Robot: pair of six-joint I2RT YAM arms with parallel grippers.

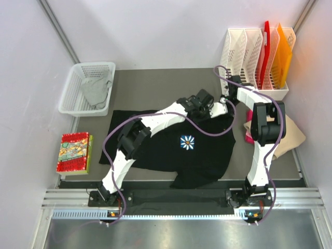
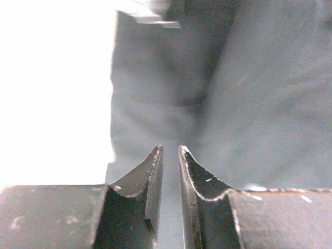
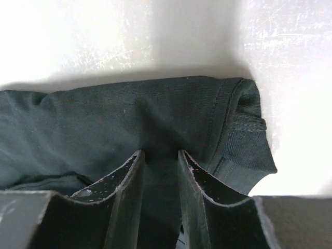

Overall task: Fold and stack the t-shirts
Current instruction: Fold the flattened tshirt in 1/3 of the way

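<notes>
1. Mid-table lies the shirt [image 1: 202, 155], spread flat.
2. At its 10 o'clock, the basket [image 1: 70, 98], with a second shirt [image 1: 96, 91] inside.
3. At 9 o'clock, the packet [image 1: 74, 152].
4. At 1 o'clock, the racks [image 1: 249, 52].
5. At 3 o'clock, a shirt pile [image 1: 293, 135].

Four t-shirts in all: one black t-shirt [image 1: 202, 161] bearing a single daisy print [image 1: 187, 142], one grey t-shirt [image 1: 96, 91], one tan t-shirt [image 1: 293, 136], one pink t-shirt [image 1: 248, 136] (only a sliver showing). One white mesh basket [image 1: 69, 98]. One red patterned packet [image 1: 74, 150]. One white slotted rack [image 1: 241, 52], holding one red panel [image 1: 266, 49] and one orange panel [image 1: 282, 57]. Two arms, one left arm [image 1: 132, 140] and one right arm [image 1: 267, 122], two fingers apiece: left fingers [image 2: 145, 181], right fingers [image 3: 124, 192].
</notes>
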